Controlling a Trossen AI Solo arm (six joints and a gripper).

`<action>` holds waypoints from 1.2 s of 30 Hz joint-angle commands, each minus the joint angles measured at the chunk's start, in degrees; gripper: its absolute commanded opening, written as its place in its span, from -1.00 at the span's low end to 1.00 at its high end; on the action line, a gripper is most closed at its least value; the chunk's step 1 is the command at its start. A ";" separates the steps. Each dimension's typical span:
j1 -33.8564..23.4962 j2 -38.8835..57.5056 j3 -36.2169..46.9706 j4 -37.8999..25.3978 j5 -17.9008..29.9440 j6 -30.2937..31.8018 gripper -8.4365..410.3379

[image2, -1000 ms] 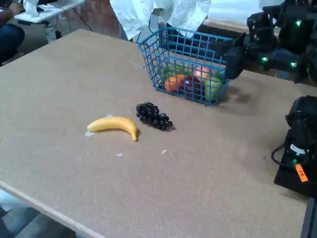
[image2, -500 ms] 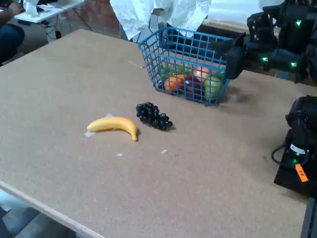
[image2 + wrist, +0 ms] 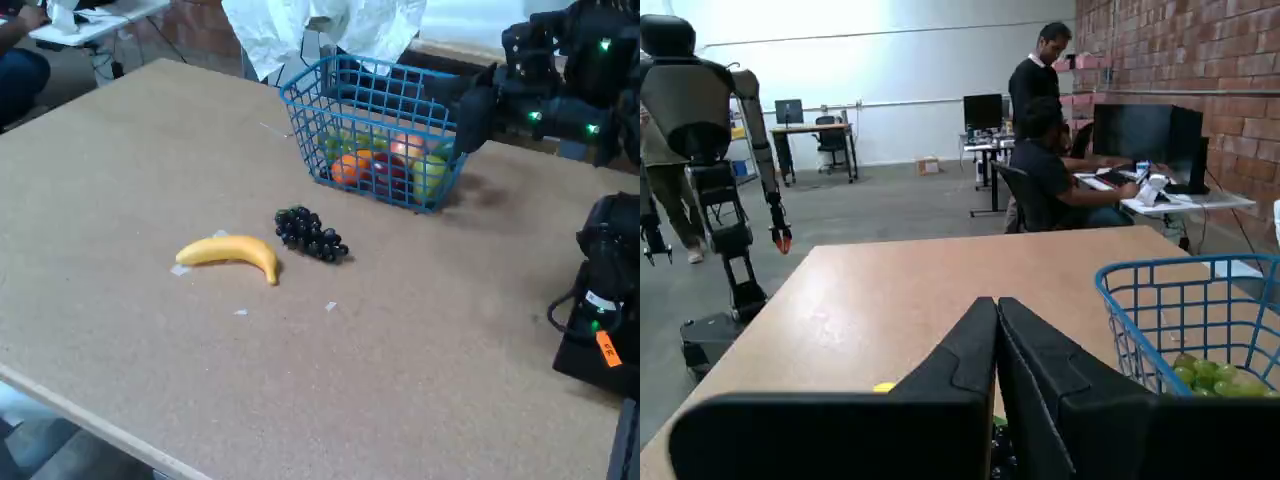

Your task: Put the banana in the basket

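The gripper (image 3: 997, 330) has its two black fingers pressed together with nothing between them, as the wrist view shows them meeting along one seam in the lower middle of the picture. In the fixed view the gripper (image 3: 472, 118) hangs at the right end of the basket (image 3: 375, 128), close beside its far right corner and above the table (image 3: 120, 180), with the dark arm behind it showing small green lights. The basket is a blue wire-mesh box with flared sides, standing upright toward the back of the table, and it holds several pieces of fruit in orange, red, green and pink; in the wrist view its rim (image 3: 1160, 275) appears at the right with a green grape-like cluster inside. In front of the basket, well apart from it, lies a dark purple grape bunch (image 3: 311, 234). The banana (image 3: 232, 253) lies flat on the table just to the left of the grapes in the fixed view, near them but not touching, its curve opening downward toward the near edge. A few small pale scraps lie on the table around it. In the wrist view two people are at a desk in the background and a humanoid robot (image 3: 702, 130) stands at the left.
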 commanded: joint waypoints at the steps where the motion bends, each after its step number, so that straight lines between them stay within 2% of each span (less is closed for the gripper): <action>1: 0.00 0.68 0.50 0.48 -0.04 0.02 -0.96; 7: 0.00 5.40 7.28 0.39 -0.07 -0.55 -0.96; 14: 0.00 17.79 20.31 -1.51 -0.11 -4.61 -0.96; 18: 0.04 27.65 28.30 -2.29 -0.22 -6.75 -0.96; 23: 0.07 42.32 39.41 -6.43 -0.72 -10.80 -0.96; 28: 0.09 57.75 51.69 -9.73 -1.16 -11.30 -0.96; 36: 0.48 79.01 70.42 -19.85 -1.70 -12.46 -0.96</action>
